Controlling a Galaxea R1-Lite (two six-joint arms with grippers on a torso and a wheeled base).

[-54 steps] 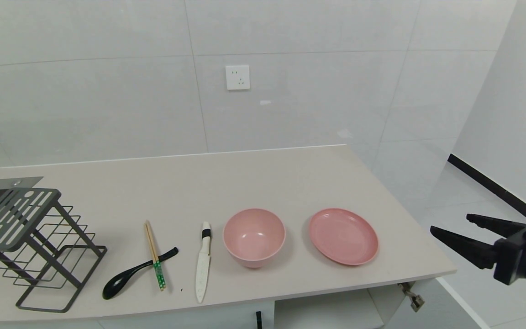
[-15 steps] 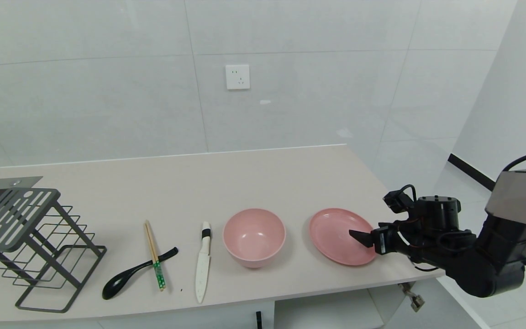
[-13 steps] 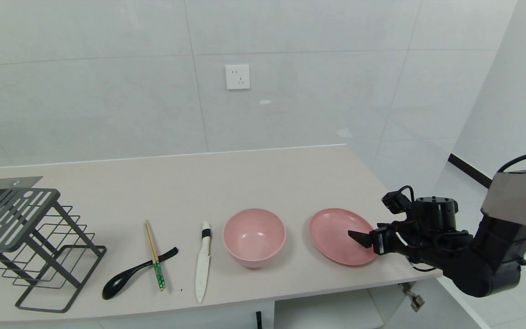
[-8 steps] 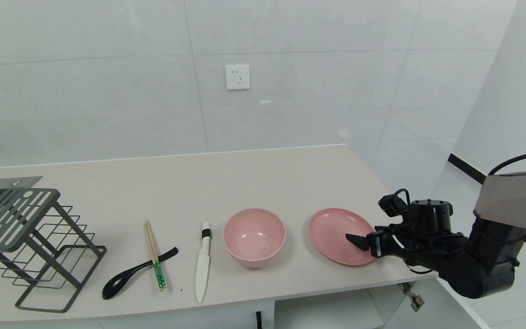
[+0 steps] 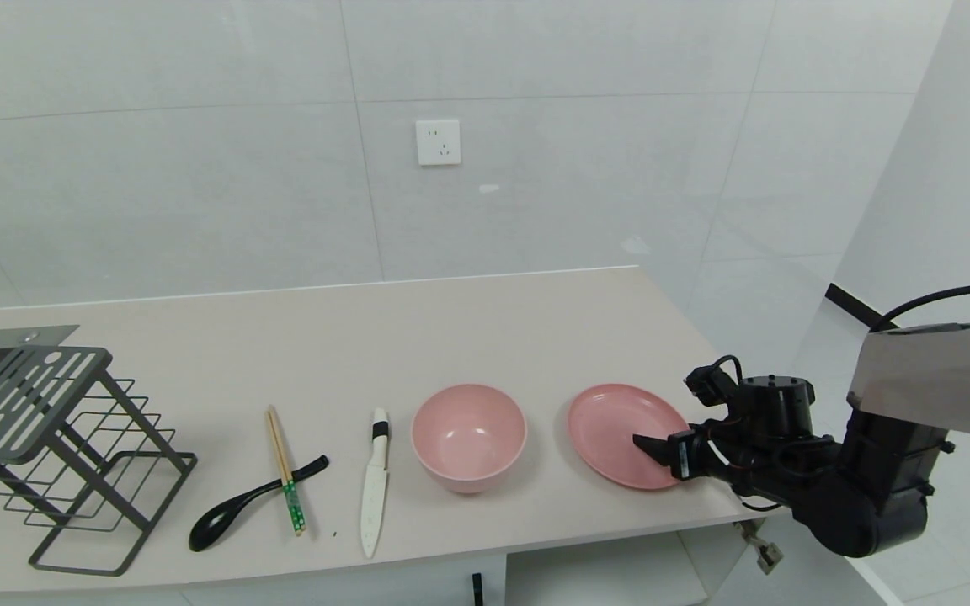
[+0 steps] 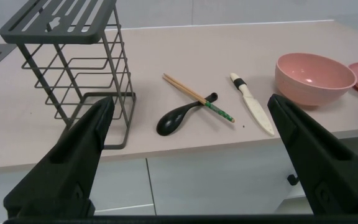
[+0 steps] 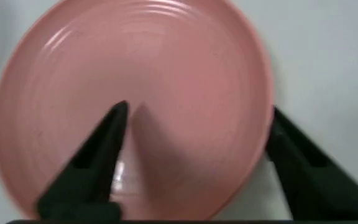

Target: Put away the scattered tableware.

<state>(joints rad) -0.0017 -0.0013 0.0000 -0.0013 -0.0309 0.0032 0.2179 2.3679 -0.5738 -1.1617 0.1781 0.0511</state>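
Right wrist view: right claw spread astride the plate rim, one finger over it, one outside. Plate lies on bench beside bowl. Left claw spread.

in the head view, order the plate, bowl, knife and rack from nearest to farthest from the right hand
1. Pink plate: far right, with the right hand at its rim.
2. Pink bowl: just left of the plate.
3. White knife: left of the bowl.
4. Grey rack: far left.

Pink plate & bowl, blk spoon
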